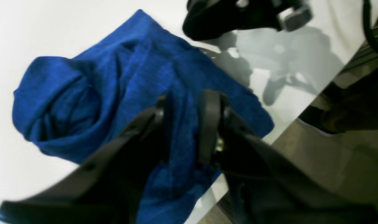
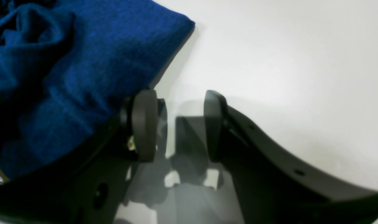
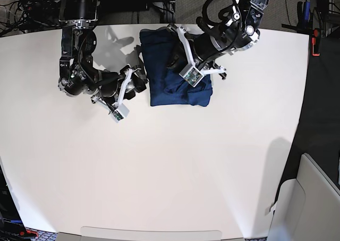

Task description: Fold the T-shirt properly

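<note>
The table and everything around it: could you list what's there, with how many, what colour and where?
shirt: one, dark blue, bunched into a rough rectangle at the table's far middle in the base view.
table: one, white, fills most of the base view.
cables: several, dark, behind the table's far edge.
left arm: one, black with white parts, reaching over the shirt; its fingers stand either side of a fold of cloth.
right arm: one, black with white parts, beside the shirt's edge; its fingers are apart over bare table, holding nothing.
</note>
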### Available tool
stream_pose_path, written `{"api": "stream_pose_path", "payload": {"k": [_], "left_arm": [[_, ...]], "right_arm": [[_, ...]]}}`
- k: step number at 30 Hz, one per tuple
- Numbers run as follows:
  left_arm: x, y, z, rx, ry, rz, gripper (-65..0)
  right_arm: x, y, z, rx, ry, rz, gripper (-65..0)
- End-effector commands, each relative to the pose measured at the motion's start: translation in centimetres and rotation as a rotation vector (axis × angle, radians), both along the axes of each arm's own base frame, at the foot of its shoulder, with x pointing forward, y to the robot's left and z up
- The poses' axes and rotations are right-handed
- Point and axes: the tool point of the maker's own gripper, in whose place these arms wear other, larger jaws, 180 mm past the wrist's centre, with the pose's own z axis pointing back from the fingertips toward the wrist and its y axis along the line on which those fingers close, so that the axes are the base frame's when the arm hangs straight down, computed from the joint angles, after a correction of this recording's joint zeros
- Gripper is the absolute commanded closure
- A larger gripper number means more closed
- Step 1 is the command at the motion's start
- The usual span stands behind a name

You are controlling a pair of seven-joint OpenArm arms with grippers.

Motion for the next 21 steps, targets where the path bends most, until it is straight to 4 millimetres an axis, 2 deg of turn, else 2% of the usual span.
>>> {"api": "stream_pose_path", "payload": {"k": [1, 9, 12, 21], "left_arm": [[0.6, -0.2, 1.1, -0.016, -0.044, 0.001, -9.4], [0.1, 0.6, 0.2, 0.033, -0.047, 0.016, -2.2], [-0.8, 0.7, -0.3, 0.026, -0.046, 0.024, -1.6], [-2.0, 4.6, -1.4, 0.020, -0.032, 0.162, -0.3]], "right_arm": [[1.1, 0.2, 1.5, 0.026, -0.055, -0.001, -25.4], [1.1, 0.1, 1.5, 0.025, -0.054, -0.003, -25.4], [1.1, 0.1, 1.5, 0.025, -0.055, -0.003, -25.4], [1.1, 0.1, 1.5, 0.025, -0.055, -0.003, -25.4]]}}
